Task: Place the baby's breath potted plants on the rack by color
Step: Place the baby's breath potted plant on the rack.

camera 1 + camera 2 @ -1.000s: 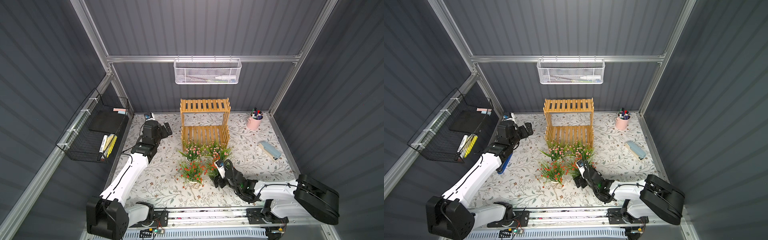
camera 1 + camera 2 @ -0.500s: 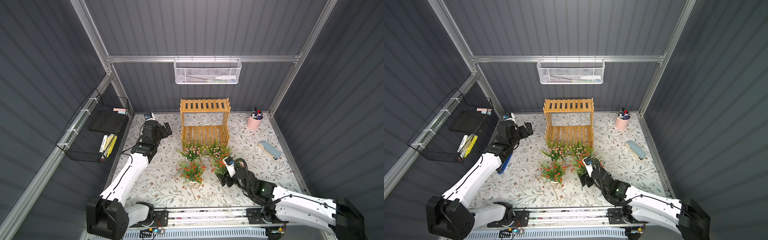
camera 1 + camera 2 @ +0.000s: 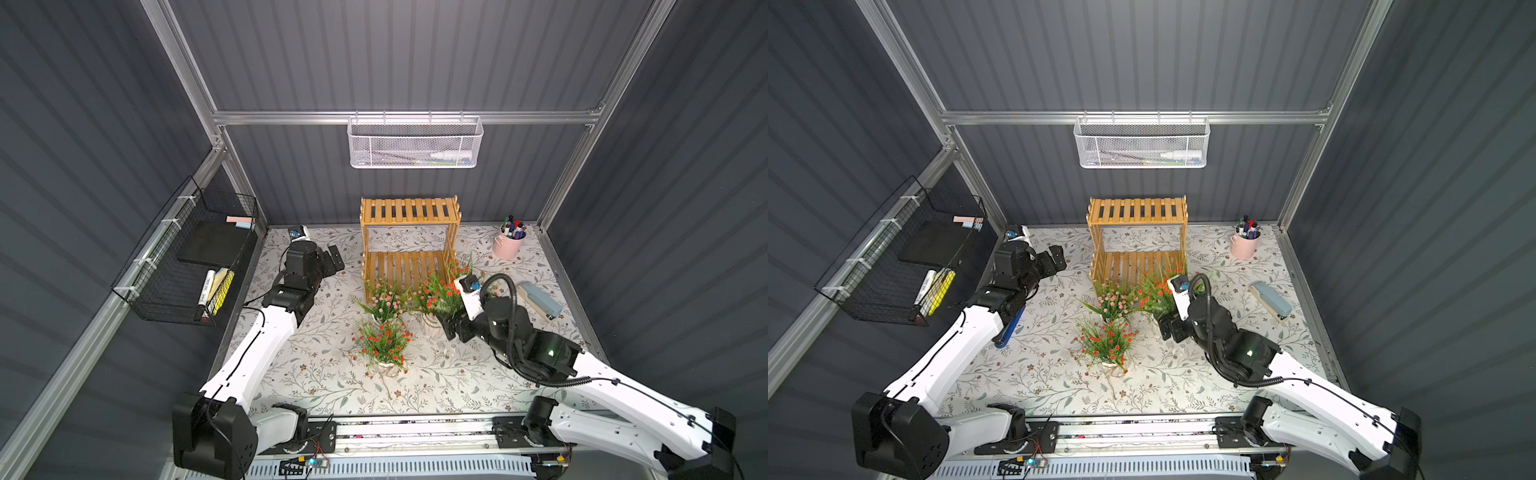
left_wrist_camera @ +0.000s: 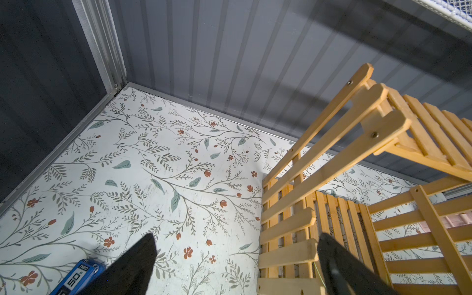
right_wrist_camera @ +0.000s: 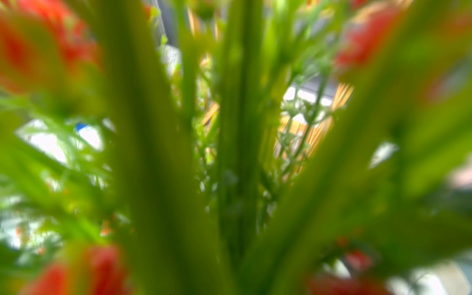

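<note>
1. The right gripper (image 3: 451,330) is raised at centre right of both top views, just to the right of the white pot (image 3: 429,324) of a red plant (image 3: 438,293). The pot lies to the frame-left of the jaws, touching or nearly so; I cannot tell which.
2. I cannot tell whether the right jaws are spread or pinching the pot. The top views show only dark blocks beside it, and the right wrist view is filled with blurred green stems and red blossoms, with no fingers in sight.
3. The red plant stands upright, with its long axis vertical, the pot at the bottom and the foliage fanning above. By my judgement, a grip has to land on the pot, below the leaves.
4. The right arm is much the nearer. The left gripper (image 4: 237,240) is well apart, at centre left of the top views beside the rack's left end. Its fingers (image 4: 138,263) are spread, with nothing between them.
5. The rack (image 3: 409,210) stands above the plants in the frame, and both its shelves are bare. No plant is on it yet.
6. A pink plant (image 3: 384,297) stands to the left of the red plant, and a second red plant (image 3: 384,345) stands below the pink one. I cannot pick out a fourth plant cleanly behind the right wrist.
7. For writing, a blue tag (image 4: 76,278) at the lower left of the left wrist view reads "50". The small letters above the number are too unclear to read, and I can make out no brand elsewhere.
</note>
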